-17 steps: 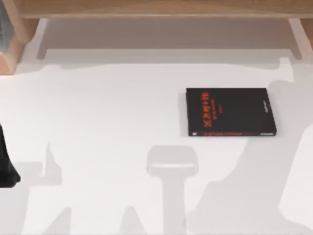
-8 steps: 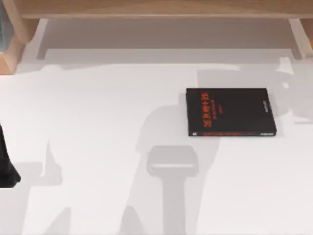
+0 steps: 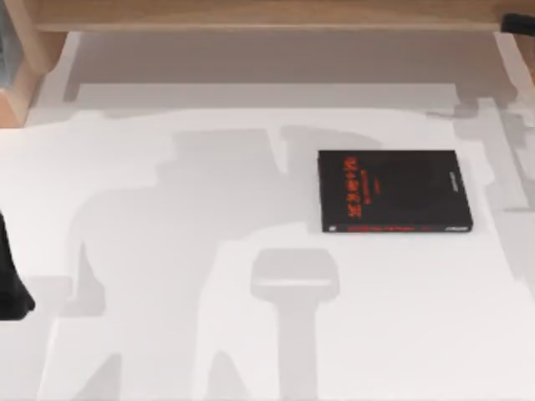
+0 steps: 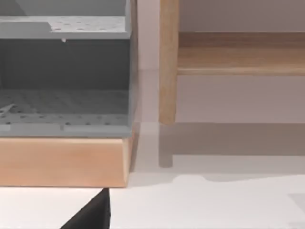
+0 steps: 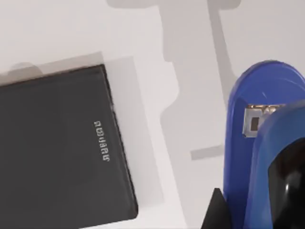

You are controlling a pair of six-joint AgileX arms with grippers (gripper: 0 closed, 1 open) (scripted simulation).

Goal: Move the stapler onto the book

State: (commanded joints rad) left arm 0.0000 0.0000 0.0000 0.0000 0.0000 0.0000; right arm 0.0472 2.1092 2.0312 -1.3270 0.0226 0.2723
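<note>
The black book [image 3: 393,190] with red lettering lies flat on the white table, right of centre. In the right wrist view the bright blue stapler [image 5: 248,143] hangs close under the camera, above bare table just beside the book's [image 5: 57,152] short edge. My right gripper [image 5: 252,210] is shut on it, and one dark finger [image 5: 215,212] shows against the stapler's side. A dark part of my right arm [image 3: 518,21] shows at the far right corner of the top view. My left arm [image 3: 10,288] is parked at the table's left edge.
A wooden shelf [image 3: 267,12] runs along the back of the table. A wooden stand with grey perforated trays [image 4: 62,95] sits at the back left, beside a wooden post [image 4: 167,62]. White tabletop [image 3: 167,251] spreads left of the book.
The arm's shadow has spread leftward over the table, and a dark part of my right arm has come into the far right corner. The book and my left arm have not moved.
</note>
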